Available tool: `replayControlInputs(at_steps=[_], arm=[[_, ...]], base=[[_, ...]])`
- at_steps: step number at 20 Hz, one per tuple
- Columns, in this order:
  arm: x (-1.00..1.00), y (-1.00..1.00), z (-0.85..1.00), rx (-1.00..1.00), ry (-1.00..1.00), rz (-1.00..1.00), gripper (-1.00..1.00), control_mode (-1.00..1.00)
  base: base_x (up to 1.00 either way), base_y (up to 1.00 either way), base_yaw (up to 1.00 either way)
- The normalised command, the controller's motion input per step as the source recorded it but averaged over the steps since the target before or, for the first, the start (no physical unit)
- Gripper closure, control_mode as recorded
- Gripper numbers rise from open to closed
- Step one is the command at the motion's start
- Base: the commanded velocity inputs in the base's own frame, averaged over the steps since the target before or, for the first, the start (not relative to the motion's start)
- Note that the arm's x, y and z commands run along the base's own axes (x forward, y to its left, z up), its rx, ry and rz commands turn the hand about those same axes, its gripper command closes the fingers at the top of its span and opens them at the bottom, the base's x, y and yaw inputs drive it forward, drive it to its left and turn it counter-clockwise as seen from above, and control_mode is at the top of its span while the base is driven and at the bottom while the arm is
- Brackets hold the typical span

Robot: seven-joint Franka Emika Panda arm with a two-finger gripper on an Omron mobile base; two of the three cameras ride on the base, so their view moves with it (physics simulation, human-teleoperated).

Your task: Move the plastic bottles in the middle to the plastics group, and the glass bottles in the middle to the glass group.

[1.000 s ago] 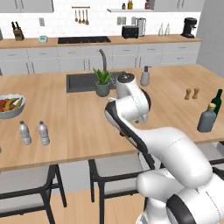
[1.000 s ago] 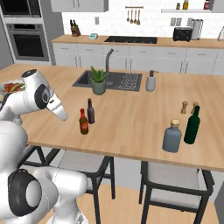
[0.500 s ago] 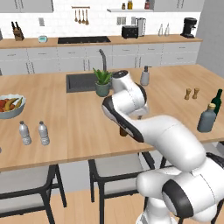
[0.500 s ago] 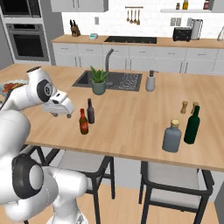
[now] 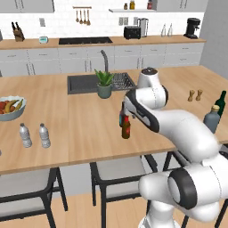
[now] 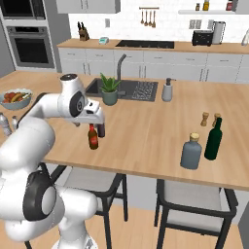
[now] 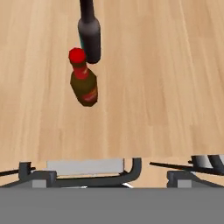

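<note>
Two slim glass bottles stand together mid-counter: a brown one with a red neck and cap [image 5: 126, 128] [image 6: 93, 138] [image 7: 83, 84] and a near-black one [image 5: 121, 117] [image 6: 101, 130] [image 7: 90, 36] just behind it. My gripper [image 6: 92, 120] [image 7: 117, 169] hovers above and beside them, open and holding nothing. At the left, two small clear plastic bottles [image 5: 25, 135] [image 5: 44, 135] stand side by side. The glass group is at the right: a green wine bottle [image 5: 220, 103] [image 6: 213, 139] and a grey-blue corked bottle [image 5: 212, 119] [image 6: 191, 152].
A fruit bowl [image 5: 10, 107] [image 6: 16, 97] sits at the far left. A potted plant [image 5: 104, 84] [image 6: 110, 90] and the sink [image 5: 82, 83] lie behind the dark bottles. Salt and pepper shakers [image 5: 195, 95] [image 6: 210, 118] stand near the glass group. Stools are tucked under the counter's front edge.
My arm has swung from the left side of the counter toward the two dark bottles. The gripper has stayed open. No bottle has moved.
</note>
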Motion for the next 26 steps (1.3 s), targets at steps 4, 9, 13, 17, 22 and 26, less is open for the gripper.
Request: replayControlInputs(at_steps=[4, 9, 13, 17, 22, 26], arm=[[0.23, 0.01, -0.02, 0.14, -0.03, 0.13, -1.00, -1.00], [0.19, 0.19, 0.00, 0.00, 0.00, 0.00, -1.00, -1.00], [0.08, 0.13, 0.00, 0.00, 0.00, 0.00, -1.00, -1.00], [0.06, 0.04, -0.05, 0.00, -0.08, -0.05, -1.00, -1.00], [0.09, 0.00, -0.21, 0.01, -0.12, -0.07, -1.00, -1.00], [0.01, 0.05, -0.45, 0.04, -0.12, -0.06, -1.00, -1.00]], base=[[0.00, 0.00, 0.00], [0.00, 0.00, 0.00], [0.00, 0.00, 0.00], [0.00, 0.00, 0.00], [0.00, 0.00, 0.00], [0.00, 0.00, 0.00]])
